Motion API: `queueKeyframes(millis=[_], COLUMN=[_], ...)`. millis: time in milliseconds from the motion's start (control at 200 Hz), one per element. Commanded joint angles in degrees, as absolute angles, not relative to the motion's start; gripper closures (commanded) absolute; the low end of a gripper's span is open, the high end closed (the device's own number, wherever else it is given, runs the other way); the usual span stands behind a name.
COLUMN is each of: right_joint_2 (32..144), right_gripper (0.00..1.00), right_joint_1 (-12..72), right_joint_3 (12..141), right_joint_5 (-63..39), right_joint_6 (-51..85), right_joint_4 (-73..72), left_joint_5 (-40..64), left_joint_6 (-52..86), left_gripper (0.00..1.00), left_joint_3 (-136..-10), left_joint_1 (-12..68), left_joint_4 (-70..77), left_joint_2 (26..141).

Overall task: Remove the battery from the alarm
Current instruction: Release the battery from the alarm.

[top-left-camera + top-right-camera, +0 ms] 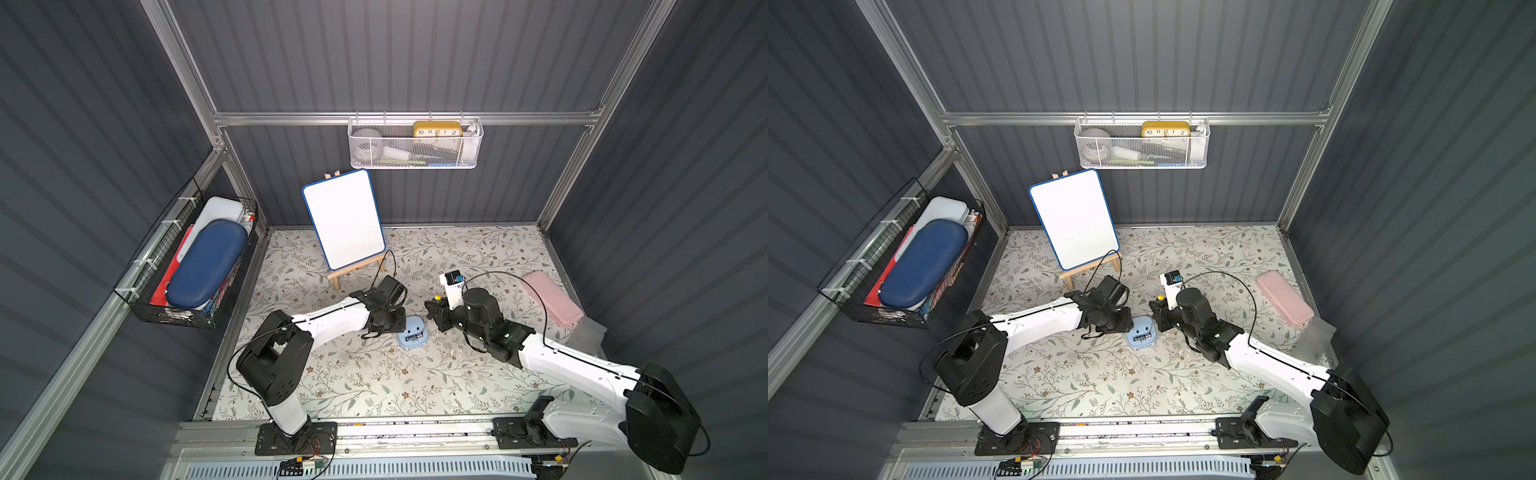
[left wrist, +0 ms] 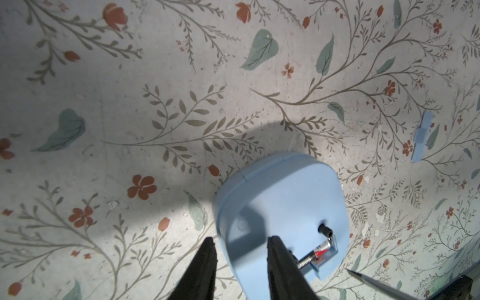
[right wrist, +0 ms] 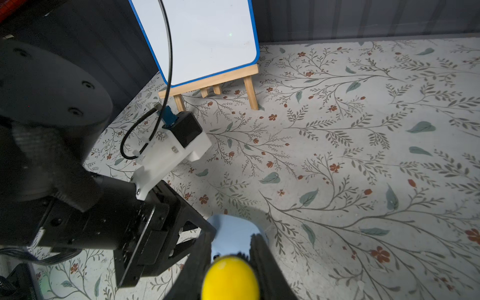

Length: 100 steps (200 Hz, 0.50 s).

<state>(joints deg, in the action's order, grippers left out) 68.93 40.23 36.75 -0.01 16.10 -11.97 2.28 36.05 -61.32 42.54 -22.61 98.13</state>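
Matt blue plastic alarm (image 2: pixel 280 197), glossy yellow screwdriver (image 3: pixel 231 278); wooden easel (image 3: pixel 207 81), smooth whiteboard (image 3: pixel 202 39)

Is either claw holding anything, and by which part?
The right gripper holds the screwdriver by its handle; left gripper straddles the alarm's edge, grip unclear.

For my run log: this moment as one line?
alarm: face down | battery: in slot | left gripper: open over alarm | right gripper: holds screwdriver

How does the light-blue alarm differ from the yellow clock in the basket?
Colour: the alarm is light blue, the clock yellow. Pose: the alarm lies back up, the clock stands with its numerals showing. Place: the alarm is on the table, the clock in the hanging white basket. Both have rounded corners.
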Motion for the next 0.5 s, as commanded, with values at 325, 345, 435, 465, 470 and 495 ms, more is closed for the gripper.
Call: queueKeyframes(millis=[325, 345, 435, 465, 470, 495], right_joint_2=[64.5, 64.4, 64.5, 64.7, 64.7, 65.0], right_gripper=[1.0, 1.0, 1.0, 1.0, 1.0, 1.0], right_joint_1=[40.6, 40.6, 40.6, 40.6, 40.6, 40.6], right_joint_3=[30.8, 30.7, 30.5, 30.7, 30.8, 30.9], right_joint_5=[-0.1, -0.2, -0.1, -0.6, -0.6, -0.8], right_joint_6=[12.6, 12.4, 12.4, 12.3, 12.3, 12.5], right_joint_4=[-21.7, -21.7, -21.9, -21.7, -21.6, -21.3], left_joint_5=[3.0, 3.2, 3.3, 3.3, 3.3, 3.3], left_joint_6=[38.0, 38.0, 38.0, 38.0, 38.0, 38.0], left_gripper=[0.64, 0.64, 0.64, 0.65, 0.65, 0.65], left_joint_3=[-61.1, -61.1, -61.4, -61.4, -61.4, -61.4], left_joint_1=[42.3, 42.4, 42.4, 42.4, 42.4, 42.4], left_joint_4=[-22.0, -21.9, -22.1, -22.2, -22.2, -22.2], left_joint_2=[98.5, 98.5, 98.8, 98.8, 98.8, 98.9])
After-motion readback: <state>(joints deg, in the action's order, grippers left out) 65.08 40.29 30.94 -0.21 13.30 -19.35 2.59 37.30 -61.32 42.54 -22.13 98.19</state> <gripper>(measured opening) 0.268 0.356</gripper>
